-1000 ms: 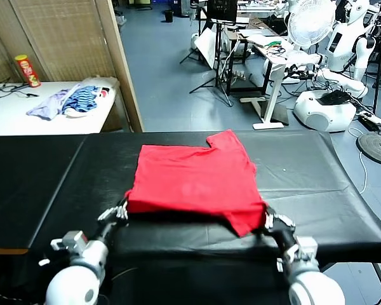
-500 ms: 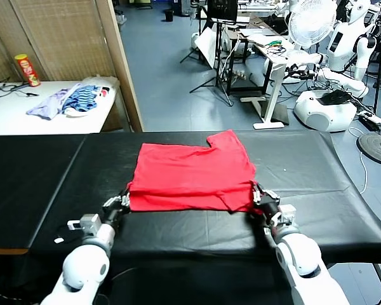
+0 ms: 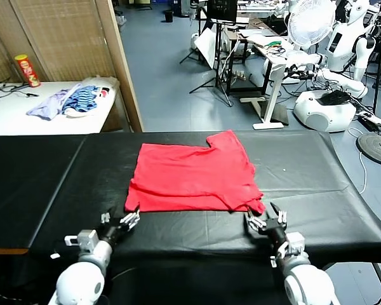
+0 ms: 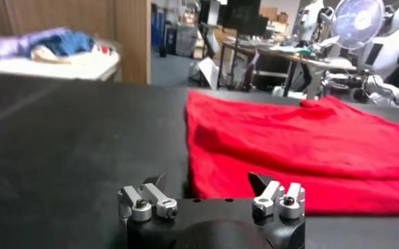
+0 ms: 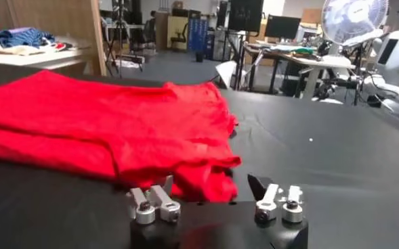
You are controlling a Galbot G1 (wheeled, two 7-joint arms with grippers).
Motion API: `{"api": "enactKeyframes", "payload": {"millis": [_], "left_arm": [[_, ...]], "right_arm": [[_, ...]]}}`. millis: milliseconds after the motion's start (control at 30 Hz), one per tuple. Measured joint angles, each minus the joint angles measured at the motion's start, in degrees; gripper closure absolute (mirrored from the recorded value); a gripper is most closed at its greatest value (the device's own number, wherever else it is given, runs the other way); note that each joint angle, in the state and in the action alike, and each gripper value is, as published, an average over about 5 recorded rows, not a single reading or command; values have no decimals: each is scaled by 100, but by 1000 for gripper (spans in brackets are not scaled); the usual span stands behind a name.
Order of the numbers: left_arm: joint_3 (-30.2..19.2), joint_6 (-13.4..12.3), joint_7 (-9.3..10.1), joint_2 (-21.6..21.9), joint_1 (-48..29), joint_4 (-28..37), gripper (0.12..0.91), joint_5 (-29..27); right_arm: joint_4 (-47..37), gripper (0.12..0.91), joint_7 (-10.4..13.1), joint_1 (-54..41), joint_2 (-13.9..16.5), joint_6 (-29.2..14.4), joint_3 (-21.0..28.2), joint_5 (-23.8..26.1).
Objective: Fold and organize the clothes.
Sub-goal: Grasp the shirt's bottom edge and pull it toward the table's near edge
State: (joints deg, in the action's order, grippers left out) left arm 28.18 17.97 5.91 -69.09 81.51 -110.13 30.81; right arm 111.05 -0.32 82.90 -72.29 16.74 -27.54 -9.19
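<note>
Since the bright red cotton T-shirt (image 3: 192, 178) lies folded over on the black-covered table (image 3: 305, 171), both grippers sit just off its near edge holding nothing. The left gripper (image 3: 122, 222) has its jaws spread; so does the right gripper (image 3: 265, 221), near the loose corner. I'd say regrip both near corners evenly and keep the edge taut for the next fold

A wide black-covered desk (image 3: 317, 184) carries the folded red T-shirt (image 3: 193, 178) lying flat near its middle, while a white desk (image 3: 25, 121) off to the left holds a heap of purple and blue-striped garments (image 3: 70, 100).
</note>
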Motion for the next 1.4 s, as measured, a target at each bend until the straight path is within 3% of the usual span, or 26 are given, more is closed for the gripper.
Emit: {"api": "enactKeyframes", "payload": {"millis": [133, 300, 400, 667, 767, 900, 1000, 1133, 1267, 1400], "left_arm": [[15, 24, -16, -5, 0, 21, 497, 104], [16, 65, 81, 13, 18, 15, 781, -139], [39, 127, 196, 62, 104, -58, 892, -524], [194, 202, 262, 157, 699, -606, 905, -1054], [232, 255, 273, 109, 1040, -879, 905, -1093], [296, 334, 340, 54, 1537, -1225, 903, -1110], [374, 404, 429, 68, 1851, -1470, 818, -1082], [488, 519, 567, 161, 2153, -1806, 578, -1050], [612, 658, 552, 268, 2241, -2135, 349, -882], [721, 880, 681, 397, 1921, -2278, 246, -336]], "right_arm": [[53, 891, 106, 42, 46, 83, -22, -96], [293, 902, 255, 178, 198, 486, -114, -493], [513, 902, 283, 344, 332, 735, -210, -691], [1071, 891, 249, 1008, 558, 936, -486, -810], [1246, 800, 285, 1219, 557, 1024, -544, -820], [1557, 576, 408, 1481, 556, 1213, -662, -860], [1856, 410, 481, 1638, 576, 1330, -790, -1000], [2176, 257, 506, 1630, 625, 1377, -988, -1271], [2150, 230, 544, 1240, 741, 1373, -1027, -1400], [1616, 227, 663, 316, 877, 1396, -808, -1481]]}}
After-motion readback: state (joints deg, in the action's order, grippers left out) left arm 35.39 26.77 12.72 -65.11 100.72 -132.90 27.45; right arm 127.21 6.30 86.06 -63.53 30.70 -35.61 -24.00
